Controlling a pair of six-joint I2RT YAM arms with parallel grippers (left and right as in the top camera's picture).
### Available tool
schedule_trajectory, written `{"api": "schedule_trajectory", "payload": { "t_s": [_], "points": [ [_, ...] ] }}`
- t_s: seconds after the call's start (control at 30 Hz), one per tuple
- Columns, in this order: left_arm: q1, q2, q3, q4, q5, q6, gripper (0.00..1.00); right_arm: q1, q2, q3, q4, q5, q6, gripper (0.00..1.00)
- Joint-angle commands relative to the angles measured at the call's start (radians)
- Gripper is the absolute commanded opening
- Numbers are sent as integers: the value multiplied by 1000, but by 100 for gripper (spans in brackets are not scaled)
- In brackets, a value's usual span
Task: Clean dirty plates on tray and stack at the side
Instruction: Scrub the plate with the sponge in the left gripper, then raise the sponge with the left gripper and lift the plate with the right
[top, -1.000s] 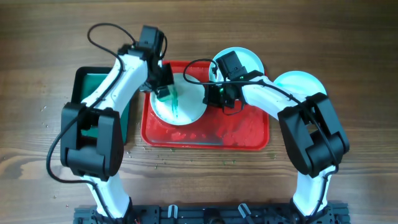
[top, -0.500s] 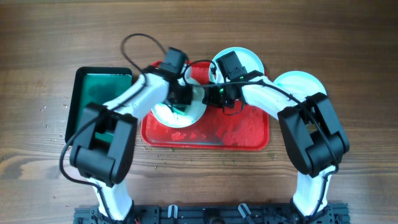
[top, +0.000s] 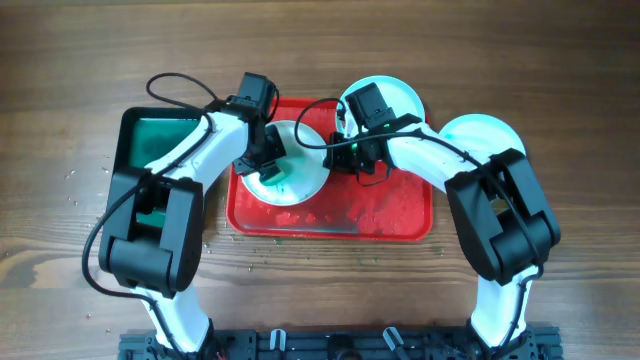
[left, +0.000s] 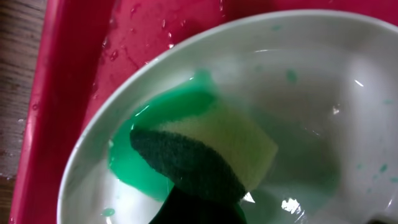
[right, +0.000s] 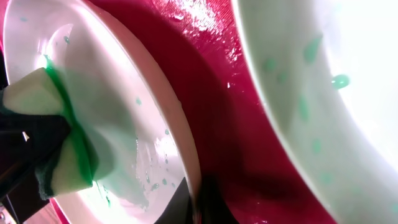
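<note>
A white plate (top: 300, 170) with a teal-green smear sits tilted on the wet red tray (top: 380, 215). My left gripper (top: 262, 160) is shut on a yellow and dark green sponge (left: 205, 149) and presses it into the green soap on the plate (left: 323, 124). My right gripper (top: 345, 152) is shut on the plate's right rim (right: 180, 137) and holds it up off the tray (right: 236, 124). A second plate (top: 395, 98) lies at the tray's far edge and shows in the right wrist view (right: 311, 87). A third, pale-blue plate (top: 485, 135) lies on the table to the right.
A dark green tray (top: 150, 140) with green liquid stands left of the red tray. The red tray floor is wet with droplets (top: 350, 210). Small crumbs lie on the wooden table (top: 560, 60) near the tray's front.
My left gripper with the sponge swung right across the plate, then back left toward the plate's left side. The right gripper has stayed on the rim.
</note>
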Motion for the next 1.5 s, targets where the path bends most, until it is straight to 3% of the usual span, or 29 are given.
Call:
{"api": "schedule_trajectory", "payload": {
  "t_s": [0.0, 0.1, 0.27, 0.37, 0.5, 0.6, 0.67, 0.73, 0.87, 0.93, 1.03, 1.13, 1.27, 1.37, 1.47],
  "points": [
    [-26, 29, -36, -43, 303, 281, 4, -1, 28, 9, -1, -20, -6, 4],
    [-72, 29, -36, -48, 462, 444, 4, -1, 28, 9, -3, -20, -6, 4],
    [-98, 29, -36, 61, 399, 446, 4, -1, 28, 9, -5, -20, -6, 4],
    [-83, 29, -36, 150, 224, 320, 4, -1, 28, 9, -4, -20, -6, 4],
    [-47, 29, -36, 229, -261, 64, 4, -1, 28, 9, -3, -20, -7, 4],
    [-29, 29, -36, 202, -347, 44, 4, -1, 28, 9, -3, -20, -9, 4],
    [-26, 29, -36, 122, -288, 78, 4, -1, 28, 9, -2, -19, -9, 4],
    [-27, 29, -36, 44, -106, 203, 4, -1, 28, 9, 1, -19, -8, 4],
    [-35, 29, -36, -103, 469, 595, 4, -1, 28, 9, 5, -12, -6, 4],
    [-35, 29, -36, -116, 592, 680, 4, -1, 28, 9, 5, -12, -6, 4],
    [-33, 29, -36, -31, 604, 679, 4, -1, 28, 9, 3, -13, -6, 4],
    [-26, 29, -36, 134, 431, 513, 4, -1, 28, 9, 4, -12, -6, 4],
    [-15, 29, -36, 269, -86, 242, 4, -1, 28, 9, 4, -12, -6, 4],
    [-2, 27, -29, 240, -385, 131, 4, -1, 28, 9, 4, -12, -6, 4],
    [24, 7, 66, 59, -443, 123, 4, -1, 27, 9, -2, -1, 9, 4]
  ]
}}
